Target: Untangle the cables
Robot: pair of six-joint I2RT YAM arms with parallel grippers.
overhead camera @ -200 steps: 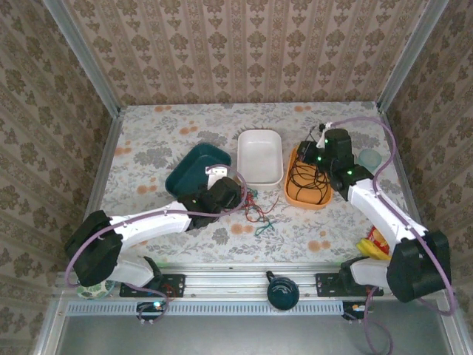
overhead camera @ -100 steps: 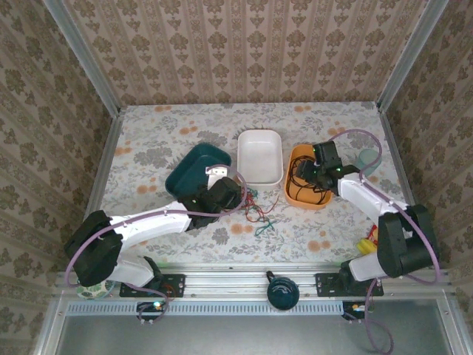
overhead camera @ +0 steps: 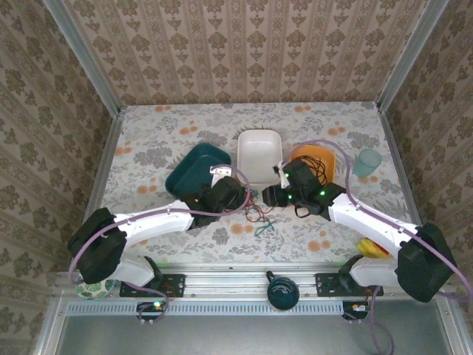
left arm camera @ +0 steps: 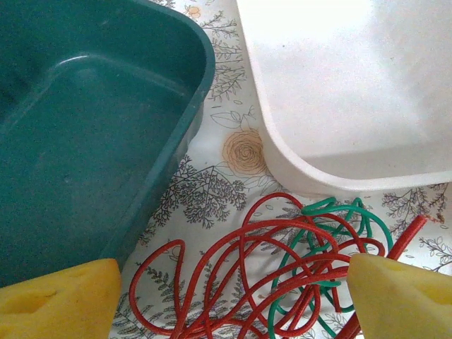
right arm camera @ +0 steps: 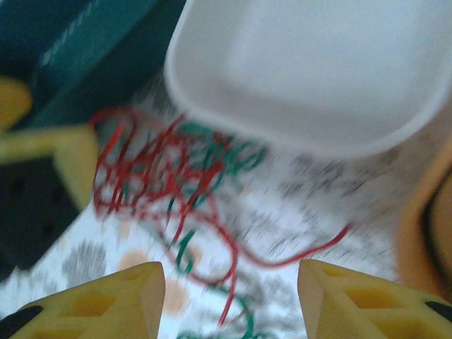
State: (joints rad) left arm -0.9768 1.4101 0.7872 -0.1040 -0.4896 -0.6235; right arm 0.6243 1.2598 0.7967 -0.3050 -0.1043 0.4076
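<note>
Right fingers [right arm camera: 92, 296] now over cables [right arm camera: 152, 166]

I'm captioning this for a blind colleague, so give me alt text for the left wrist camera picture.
A tangle of red cable and green cable lies on the flowered tablecloth between the yellow fingertips of the open left pincer. Beyond it sit an empty white tray and, further left, an empty dark green tray.

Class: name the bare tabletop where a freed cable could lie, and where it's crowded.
Free: tabletop left of the teal tray; strip behind the white tray. Crowded: the cables between left gripper and right gripper.
</note>
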